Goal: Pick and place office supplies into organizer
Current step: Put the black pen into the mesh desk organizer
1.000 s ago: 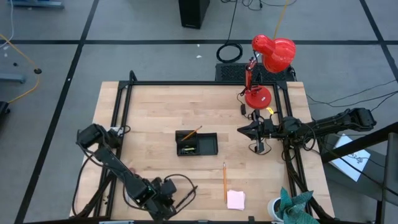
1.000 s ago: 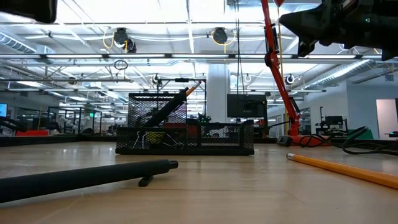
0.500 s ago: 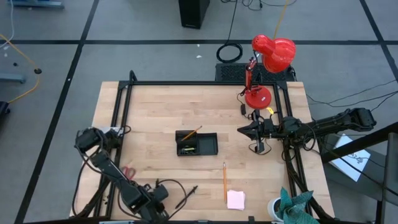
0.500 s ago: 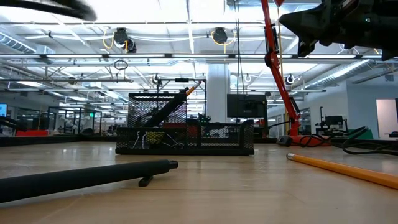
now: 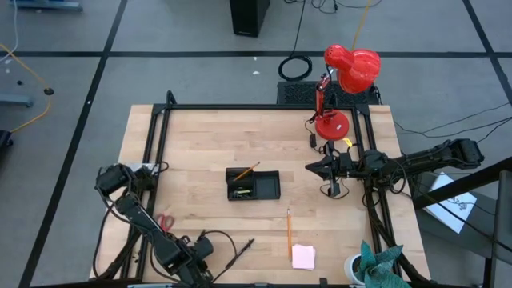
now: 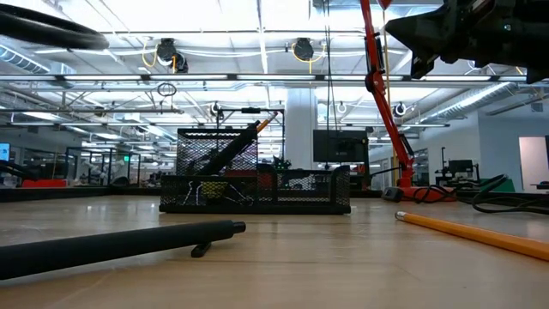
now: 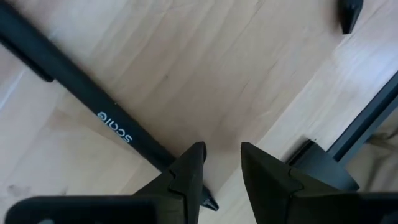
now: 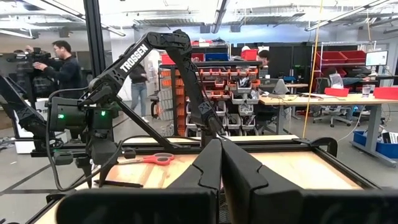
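My left gripper (image 5: 192, 270) (image 7: 217, 165) stands open by the table's near edge, pointing down. A black pen (image 7: 93, 109) (image 5: 240, 252) (image 6: 120, 245) lies flat on the wood, and its end runs under one finger. Whether they touch, I cannot tell. Red-handled scissors (image 5: 166, 222), an orange pencil (image 5: 289, 234) (image 6: 472, 232) and a pink note pad (image 5: 303, 256) lie loose on the table. The black organizer (image 5: 279, 184) (image 6: 257, 184) sits mid-table with a pen and a pencil leaning in its taller compartment. My right gripper (image 5: 310, 167) (image 8: 219, 149) waits shut above the table's right side.
A red desk lamp (image 5: 340, 88) stands at the far right corner. Black frame rails (image 5: 156, 160) (image 7: 367, 124) border the table, one close beside my left gripper. A cup with teal cloth (image 5: 372, 268) sits at the near right corner. People stand in the room beyond (image 8: 62, 62).
My left gripper has moved toward the table's left edge along the near edge, sinking a little and turning at the wrist. This has uncovered the scissors. The pen has stayed where it lay.
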You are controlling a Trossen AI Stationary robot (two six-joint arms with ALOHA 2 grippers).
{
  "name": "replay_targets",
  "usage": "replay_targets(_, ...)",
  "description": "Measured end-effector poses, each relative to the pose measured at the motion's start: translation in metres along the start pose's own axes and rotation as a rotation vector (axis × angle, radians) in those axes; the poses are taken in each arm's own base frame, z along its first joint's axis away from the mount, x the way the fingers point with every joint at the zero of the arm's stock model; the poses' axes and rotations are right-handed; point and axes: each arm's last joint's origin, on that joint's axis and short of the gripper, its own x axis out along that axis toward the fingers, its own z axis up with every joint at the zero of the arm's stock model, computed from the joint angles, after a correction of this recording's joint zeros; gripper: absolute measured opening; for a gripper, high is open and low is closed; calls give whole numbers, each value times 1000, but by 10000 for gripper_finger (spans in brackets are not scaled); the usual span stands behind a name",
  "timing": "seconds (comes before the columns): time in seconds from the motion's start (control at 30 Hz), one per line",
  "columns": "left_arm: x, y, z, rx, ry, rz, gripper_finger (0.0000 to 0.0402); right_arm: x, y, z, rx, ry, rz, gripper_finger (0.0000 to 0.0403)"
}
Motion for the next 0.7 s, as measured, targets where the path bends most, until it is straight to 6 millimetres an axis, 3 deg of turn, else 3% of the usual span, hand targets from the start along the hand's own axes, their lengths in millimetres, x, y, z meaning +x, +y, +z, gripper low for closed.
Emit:
replay_targets(0.37,1,1,2,47,-18,8,117,0,0,0,0,0,0,4)
replay_targets(0.7,-6,-13,23,222,-164,-59,117,0,0,0,-1,-1,0,4)
